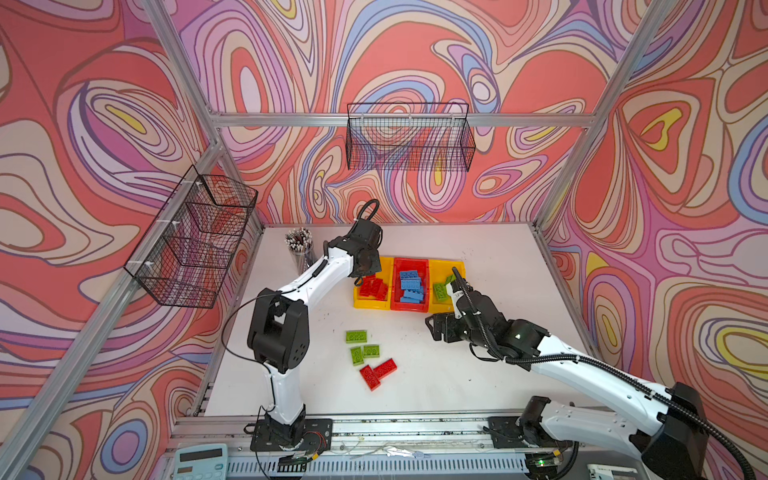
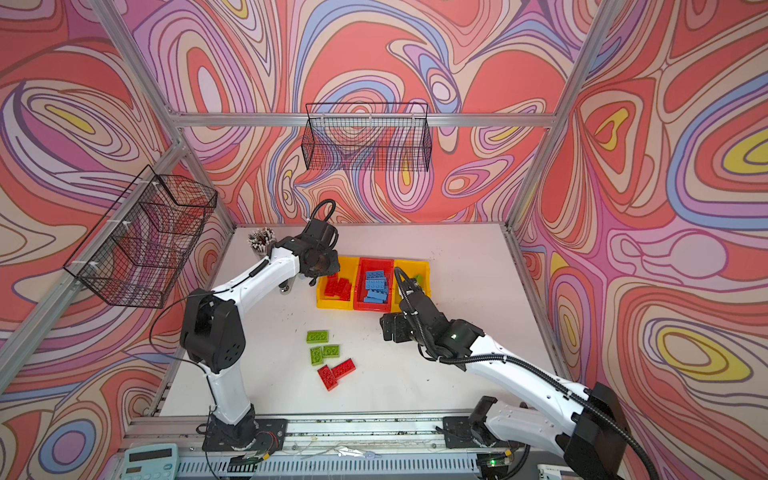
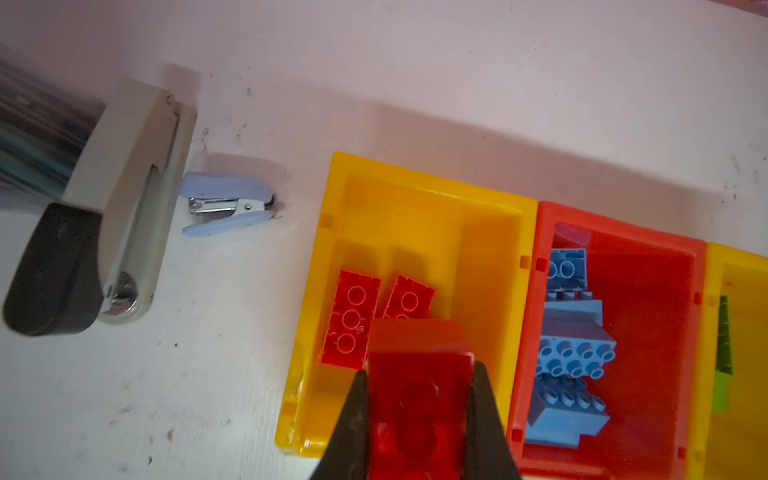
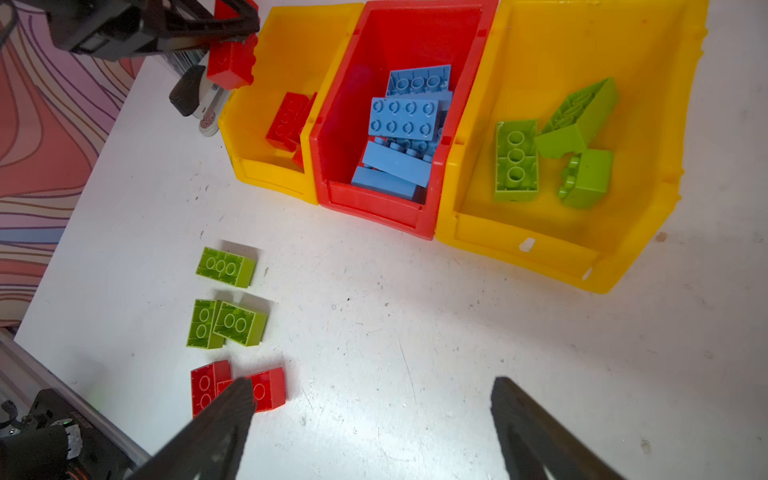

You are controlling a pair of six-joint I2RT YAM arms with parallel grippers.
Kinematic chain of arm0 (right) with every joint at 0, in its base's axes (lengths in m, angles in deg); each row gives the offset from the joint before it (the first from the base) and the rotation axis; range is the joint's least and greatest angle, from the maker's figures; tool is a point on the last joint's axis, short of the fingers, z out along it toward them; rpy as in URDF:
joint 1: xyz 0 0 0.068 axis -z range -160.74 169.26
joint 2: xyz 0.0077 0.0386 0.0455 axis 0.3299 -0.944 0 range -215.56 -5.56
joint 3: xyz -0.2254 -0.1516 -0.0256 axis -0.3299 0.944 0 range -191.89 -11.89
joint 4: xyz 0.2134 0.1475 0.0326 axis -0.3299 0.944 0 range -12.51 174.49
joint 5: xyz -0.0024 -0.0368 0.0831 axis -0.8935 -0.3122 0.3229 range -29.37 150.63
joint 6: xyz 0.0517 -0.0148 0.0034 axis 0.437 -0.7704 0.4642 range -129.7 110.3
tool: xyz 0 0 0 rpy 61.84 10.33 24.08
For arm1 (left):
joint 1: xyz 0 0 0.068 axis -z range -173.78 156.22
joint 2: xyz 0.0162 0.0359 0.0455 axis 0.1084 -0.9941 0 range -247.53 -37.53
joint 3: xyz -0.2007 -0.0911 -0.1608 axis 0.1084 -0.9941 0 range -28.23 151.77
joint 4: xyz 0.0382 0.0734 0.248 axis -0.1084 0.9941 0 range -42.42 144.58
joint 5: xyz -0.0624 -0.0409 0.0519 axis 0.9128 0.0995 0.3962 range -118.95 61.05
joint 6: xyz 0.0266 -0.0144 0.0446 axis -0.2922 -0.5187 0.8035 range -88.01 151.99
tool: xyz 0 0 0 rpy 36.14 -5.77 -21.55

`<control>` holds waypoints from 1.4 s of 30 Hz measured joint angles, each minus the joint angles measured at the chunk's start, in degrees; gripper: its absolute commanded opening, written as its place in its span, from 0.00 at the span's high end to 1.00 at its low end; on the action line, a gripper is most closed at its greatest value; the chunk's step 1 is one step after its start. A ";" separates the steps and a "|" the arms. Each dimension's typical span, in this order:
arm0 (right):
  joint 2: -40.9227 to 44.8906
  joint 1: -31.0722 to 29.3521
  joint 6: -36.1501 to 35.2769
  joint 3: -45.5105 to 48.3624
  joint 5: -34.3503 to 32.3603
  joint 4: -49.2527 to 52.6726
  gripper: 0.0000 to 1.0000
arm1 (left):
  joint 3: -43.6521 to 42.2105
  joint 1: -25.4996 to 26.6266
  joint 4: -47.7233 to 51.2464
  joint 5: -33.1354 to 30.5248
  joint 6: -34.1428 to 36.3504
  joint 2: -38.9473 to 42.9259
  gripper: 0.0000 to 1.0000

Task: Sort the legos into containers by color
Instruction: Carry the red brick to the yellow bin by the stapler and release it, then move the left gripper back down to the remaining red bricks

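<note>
Left fingers (image 3: 349, 424) grasp a red studded plastic brick (image 3: 419, 395) above the yellow rectangular plastic bin (image 3: 415, 208), near its rim. The bin holds red bricks (image 3: 351, 320), so centre before releasing. Right fingers (image 4: 528, 424) spread, empty, over the white tabletop (image 4: 415, 311).

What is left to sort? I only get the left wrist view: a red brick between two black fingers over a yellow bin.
Observer: Five loose bricks lie on the table in front of the bins: three lime green bricks and two red bricks.
Operator: And the other arm?
Observer: The right gripper hangs open over the table in front of the bins, holding nothing.
Operator: Is my brick resting on anything?
Observer: No. The right wrist view shows the held red brick in the left gripper, up in the air above the yellow bin and its rim.
</note>
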 measured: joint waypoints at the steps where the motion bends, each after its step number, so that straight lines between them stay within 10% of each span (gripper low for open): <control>1: 0.17 0.00 0.26 0.00 -0.26 0.42 0.06 | 1.11 0.00 0.07 0.11 0.35 -1.27 0.50; 4: 0.28 0.00 0.85 -0.17 -0.81 1.40 0.06 | 2.16 0.00 0.04 0.48 0.87 -2.95 0.33; 11: 0.35 0.00 1.79 -0.57 -1.79 2.93 0.06 | -4.04 0.59 -1.95 1.53 0.92 2.67 0.31; 29: -1.88 -0.07 1.90 -0.63 -4.13 4.68 0.02 | -50.29 20.81 -4.46 -1.55 -10.08 49.62 0.29; 42: 1.20 -0.07 3.08 -0.63 -5.60 6.27 0.02 | -59.56 34.07 -4.04 -5.11 -24.13 53.44 0.30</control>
